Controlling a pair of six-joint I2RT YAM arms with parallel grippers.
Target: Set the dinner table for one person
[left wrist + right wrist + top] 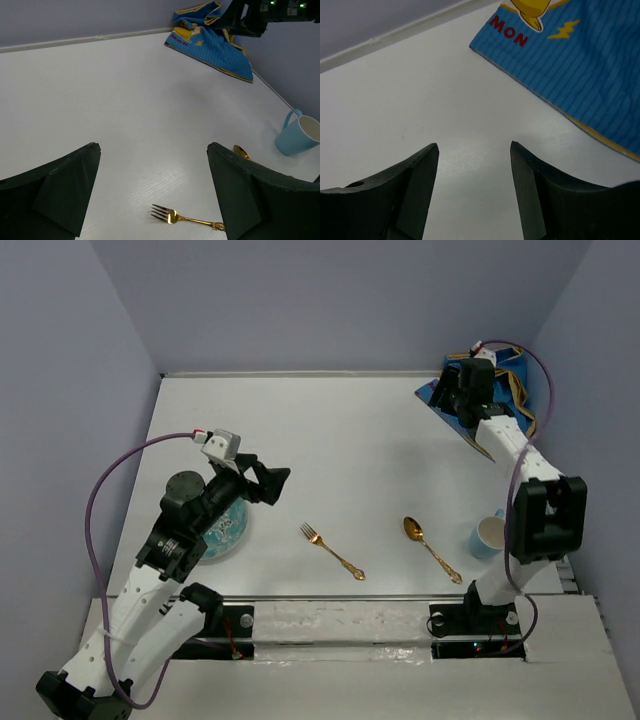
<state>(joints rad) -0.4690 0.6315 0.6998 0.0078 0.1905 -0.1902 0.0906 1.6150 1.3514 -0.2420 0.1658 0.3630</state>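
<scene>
The dinner table point(330, 430) is a plain white top. A gold fork point(332, 551) and a gold spoon point(431, 548) lie near its front edge, and a light blue mug point(487, 536) stands right of the spoon. A blue-patterned plate point(225, 532) lies partly under my left arm. My left gripper point(275, 483) is open and empty above the table, left of and behind the fork point(185, 217). My right gripper point(462, 405) is open and empty over the near edge of a blue cartoon-print cloth point(580, 65) at the back right.
Lavender-grey walls border the table on three sides. The crumpled cloth point(434, 395) lies against the right wall in the back corner. The mug point(297, 136) and spoon point(241, 151) also show in the left wrist view.
</scene>
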